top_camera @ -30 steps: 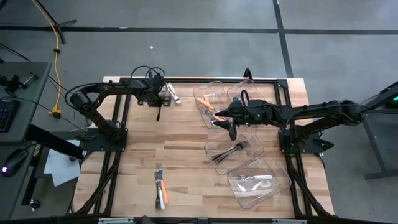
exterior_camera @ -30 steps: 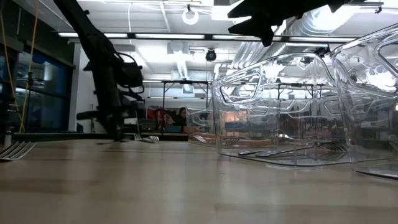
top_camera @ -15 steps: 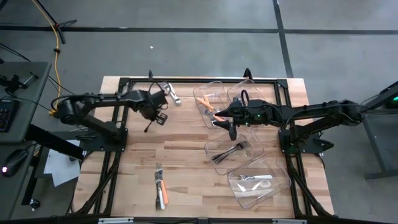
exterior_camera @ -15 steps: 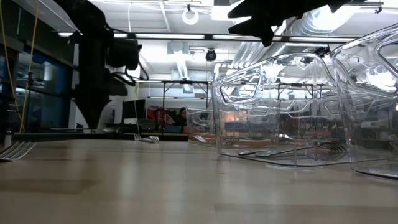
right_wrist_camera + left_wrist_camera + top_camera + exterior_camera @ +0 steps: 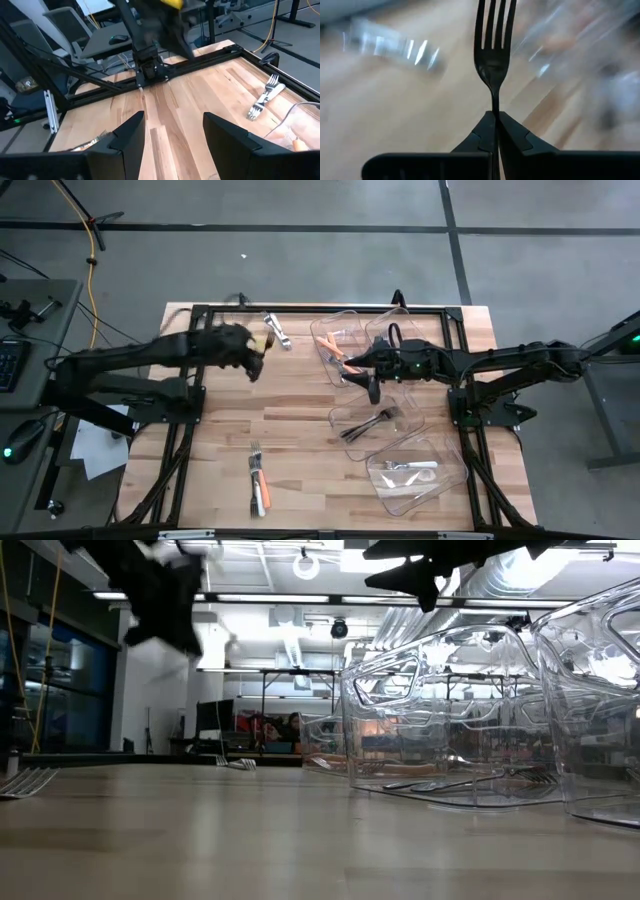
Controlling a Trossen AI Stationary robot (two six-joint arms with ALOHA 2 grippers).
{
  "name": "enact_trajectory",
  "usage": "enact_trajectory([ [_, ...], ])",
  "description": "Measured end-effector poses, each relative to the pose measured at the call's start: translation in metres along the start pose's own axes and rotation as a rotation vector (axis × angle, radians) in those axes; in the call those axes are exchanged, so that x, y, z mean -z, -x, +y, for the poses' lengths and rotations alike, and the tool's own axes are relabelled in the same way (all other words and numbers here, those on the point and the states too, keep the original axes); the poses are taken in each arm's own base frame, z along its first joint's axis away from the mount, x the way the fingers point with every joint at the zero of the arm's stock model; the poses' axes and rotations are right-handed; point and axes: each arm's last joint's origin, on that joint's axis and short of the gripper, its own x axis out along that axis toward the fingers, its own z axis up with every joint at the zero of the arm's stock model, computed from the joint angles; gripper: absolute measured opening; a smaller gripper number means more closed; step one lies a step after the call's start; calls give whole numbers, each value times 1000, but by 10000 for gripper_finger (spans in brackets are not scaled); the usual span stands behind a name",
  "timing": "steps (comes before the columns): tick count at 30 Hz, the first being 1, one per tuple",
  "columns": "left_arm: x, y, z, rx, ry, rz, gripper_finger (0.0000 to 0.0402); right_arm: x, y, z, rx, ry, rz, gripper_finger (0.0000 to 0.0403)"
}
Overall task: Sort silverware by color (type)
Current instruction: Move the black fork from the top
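Note:
My left gripper [image 5: 252, 364] hangs above the table's far left part, shut on a dark metal fork [image 5: 493, 55] whose tines point away from the fingers. My right gripper [image 5: 372, 387] is open in the air over the clear bins and touches nothing. Its fingers [image 5: 126, 135] stand wide apart in the right wrist view. Loose silverware lies flat on the wood: a pair by the far edge [image 5: 275, 330] and a few pieces with orange and white handles near the front edge [image 5: 258, 482]. My left gripper pinches the dark fork by its thin handle just behind the head [image 5: 494, 107], between the two shut fingertips [image 5: 482, 131]. The fork runs straight on along the fingers, head and tines standing out past their ends. It is lifted clear of the table.
Clear plastic bins stand on the table's right half: one with orange-handled pieces [image 5: 338, 343], one beside it [image 5: 400, 328], one with dark forks [image 5: 372, 425], one with white-handled pieces [image 5: 415, 473]. A black frame [image 5: 300, 310] runs along the far edge. Bare wood lies in the middle and left.
My left gripper has risen from the tabletop near the far edge, carrying the dark fork up clear of the wood. The arm has swung up and drawn a little toward the table's left.

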Motion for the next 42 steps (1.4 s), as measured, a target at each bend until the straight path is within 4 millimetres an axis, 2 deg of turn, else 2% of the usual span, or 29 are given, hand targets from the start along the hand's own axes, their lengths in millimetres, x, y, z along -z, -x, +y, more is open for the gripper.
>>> enact_trajectory([
  [6,-16,64,-10,249,-50,-441,0,-3,0,1,-11,-33,-35,186],
  [9,-20,83,-15,356,-91,-581,0,-6,0,2,-20,-34,-65,186],
  [12,-20,92,-24,459,-146,-627,0,-10,1,3,-31,-46,-99,186],
  [18,-14,84,-48,549,-213,-602,0,-13,1,5,-56,-54,-136,186],
  [20,-14,78,-57,604,-210,-661,0,-13,1,7,-62,-42,-137,186],
  [23,-4,62,-63,685,-176,-736,0,-12,1,10,-73,-24,-134,186],
  [26,9,45,-61,702,-154,-764,0,-11,2,13,-85,-17,-129,186],
  [30,9,47,-60,694,-180,-840,0,-10,2,14,-89,-16,-125,186],
  [42,11,47,-62,739,-247,-829,0,-10,2,14,-90,-23,-125,186],
])
